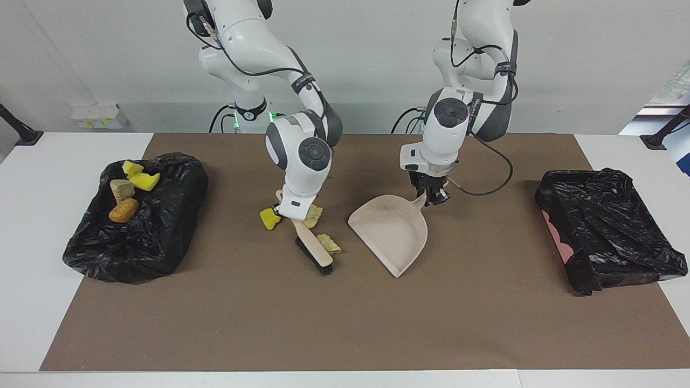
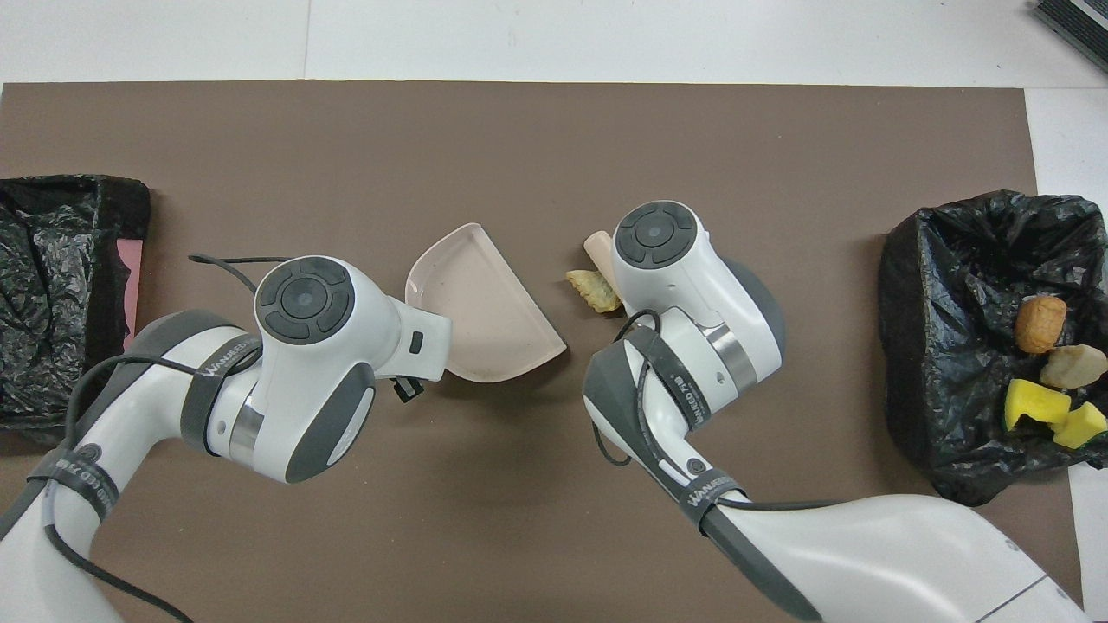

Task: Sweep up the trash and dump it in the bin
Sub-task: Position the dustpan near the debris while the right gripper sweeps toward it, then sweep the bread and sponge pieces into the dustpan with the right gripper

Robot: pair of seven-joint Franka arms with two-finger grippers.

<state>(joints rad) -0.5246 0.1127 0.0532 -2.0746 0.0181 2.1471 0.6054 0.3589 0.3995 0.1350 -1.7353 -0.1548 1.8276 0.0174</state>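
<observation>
My right gripper (image 1: 284, 207) is shut on the handle of the beige brush (image 1: 311, 245). The brush is tilted, with its black bristles on the brown mat. Three trash scraps lie around it: a yellow chunk (image 1: 269, 219), a cream piece (image 1: 313, 215) and a cream-yellow piece (image 1: 329, 243) beside the bristles. My left gripper (image 1: 432, 197) is shut on the handle of the beige dustpan (image 1: 391, 233), whose open mouth faces the brush. In the overhead view the dustpan (image 2: 480, 320), the brush's end (image 2: 597, 247) and one scrap (image 2: 594, 291) show.
A black-lined bin (image 1: 161, 226) at the right arm's end holds yellow chunks (image 1: 141, 178), a cream piece (image 1: 122, 189) and an orange-brown lump (image 1: 123, 210). A second black-lined bin (image 1: 609, 226) sits at the left arm's end. The brown mat (image 1: 345, 323) covers the table.
</observation>
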